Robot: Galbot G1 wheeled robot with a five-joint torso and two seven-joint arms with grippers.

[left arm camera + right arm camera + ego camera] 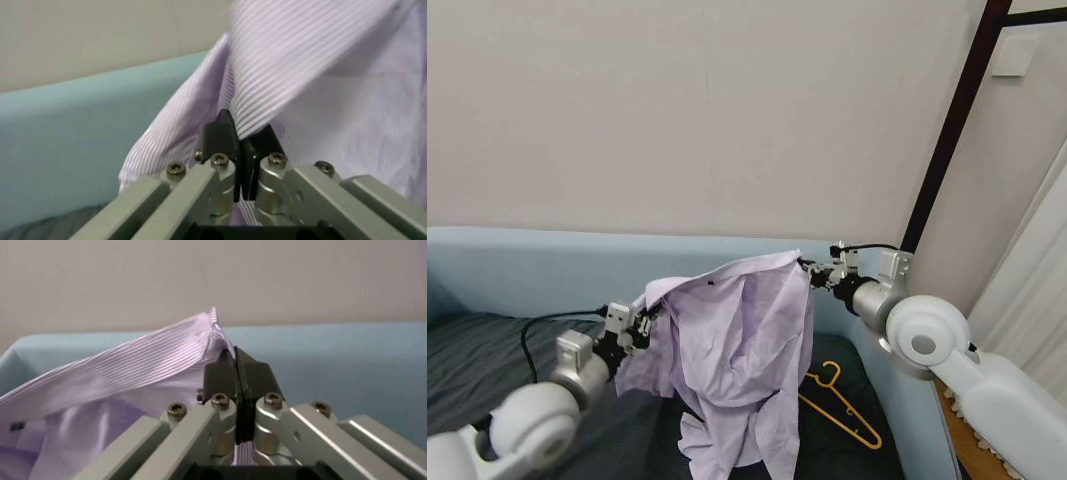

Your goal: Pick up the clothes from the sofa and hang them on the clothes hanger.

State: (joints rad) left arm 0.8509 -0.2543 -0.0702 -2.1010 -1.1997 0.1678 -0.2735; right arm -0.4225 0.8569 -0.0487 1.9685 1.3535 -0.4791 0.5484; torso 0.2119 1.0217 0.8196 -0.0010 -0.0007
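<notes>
Shirt (747,350) held up between two hands over the sofa (517,275).
The left hand (649,313) pinches one edge of the shirt and the right hand (810,270), set higher, pinches the opposite edge. The cloth hangs between and below them. A hanger (842,395) lies on the sofa seat below the right hand, just beside the shirt's hanging end. The sofa back runs behind both hands, with the wall (707,110) behind it.

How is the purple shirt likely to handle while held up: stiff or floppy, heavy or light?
Probably very floppy: between the left tool and right tool the shirt sags, and its lower part hangs in loose folds. Likely light: thin striped cloth held by two small pinches. It may slip, since each tool clamps just an edge.
</notes>
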